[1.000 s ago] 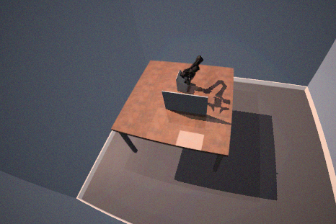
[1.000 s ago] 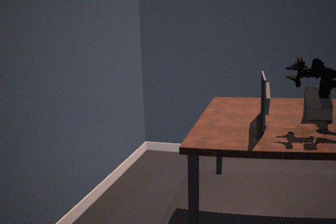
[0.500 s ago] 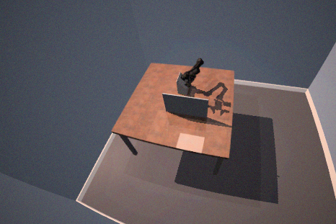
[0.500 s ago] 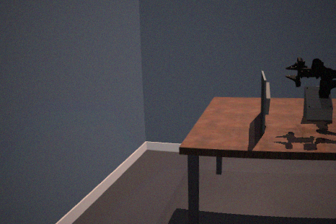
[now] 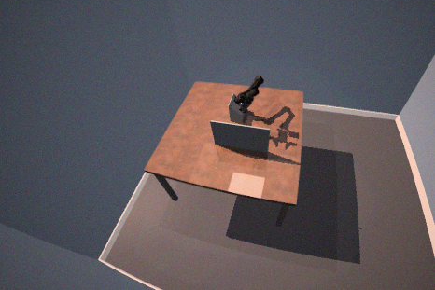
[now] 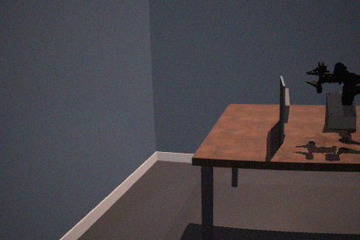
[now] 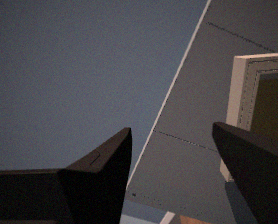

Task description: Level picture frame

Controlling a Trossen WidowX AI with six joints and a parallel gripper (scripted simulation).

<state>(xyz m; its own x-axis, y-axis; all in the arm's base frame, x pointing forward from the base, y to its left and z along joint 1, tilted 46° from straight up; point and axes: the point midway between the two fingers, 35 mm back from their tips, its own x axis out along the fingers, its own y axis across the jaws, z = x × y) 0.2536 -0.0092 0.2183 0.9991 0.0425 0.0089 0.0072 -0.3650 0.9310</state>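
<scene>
Right now you are at the looking step, as I judge it: your gripper (image 5: 240,100) (image 6: 307,77) (image 7: 171,131) stands apart from the work, its fingers spread partway with nothing between them. The picture frame (image 6: 286,105) (image 7: 240,95) is on the arm-facing side of the upright panel (image 5: 240,137) (image 6: 282,98) (image 7: 190,100), right of centre in the exterior view and cut off by the right edge of the wrist view; in the top view the panel hides it. That panel rises from the table (image 5: 187,142) (image 6: 239,136), and the gripper is to its right in the exterior view. Going by the wrist view, the frame does not look level yet: its top edge runs at a different slant from the panel's thin seams, and its side edge does not match the panel's pale edge. The end toward the right of that view seems to be the high one, though the slanted camera and the cropping make this a judgement you should check. If it holds, your next move is to line the fingers up with the frame, take a light hold, lift just enough to free the hidden strip, shift one notch toward that high side, lower, let go and look again. Lift too much and the frame may come off the screw; too little and the notch may not change.
</scene>
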